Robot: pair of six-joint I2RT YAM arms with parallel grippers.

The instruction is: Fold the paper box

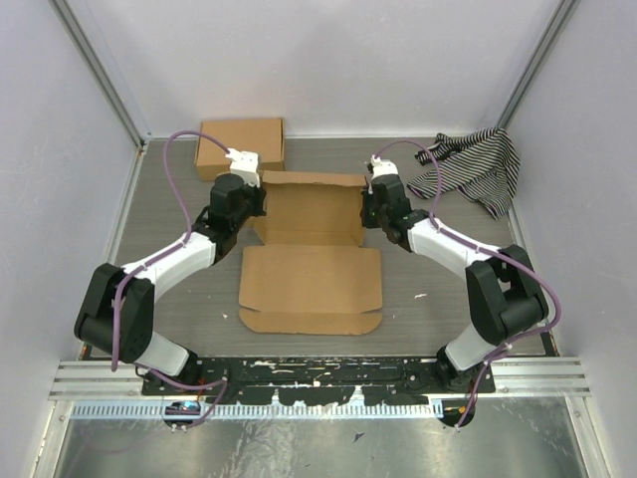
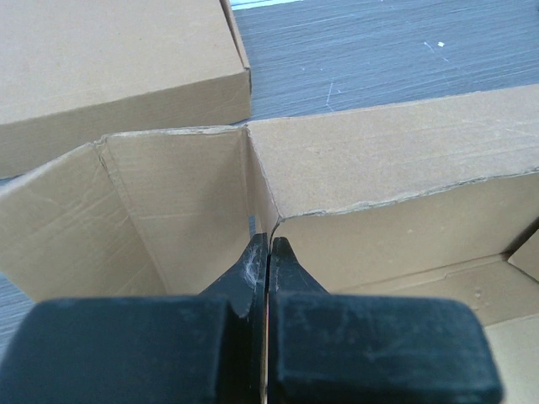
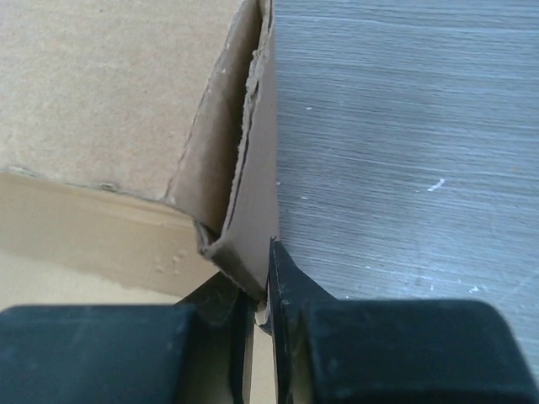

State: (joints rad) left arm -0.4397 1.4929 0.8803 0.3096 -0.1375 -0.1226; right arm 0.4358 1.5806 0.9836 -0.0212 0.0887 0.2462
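The paper box (image 1: 311, 254) is brown cardboard, half formed at the table's middle: walls stand up at its far half and the lid panel lies flat toward the arms. My left gripper (image 1: 258, 204) is shut on the box's left side wall (image 2: 198, 206), close to the back corner. My right gripper (image 1: 364, 207) is shut on the box's right side wall (image 3: 257, 177). The fingertips (image 2: 282, 252) pinch the thin cardboard edge. The right fingertip (image 3: 282, 269) stands outside the wall over the table.
A second, closed brown box (image 1: 240, 145) lies at the back left, behind my left gripper; it also shows in the left wrist view (image 2: 109, 67). A black-and-white striped cloth (image 1: 476, 169) lies at the back right. White walls (image 1: 60, 179) enclose the grey table.
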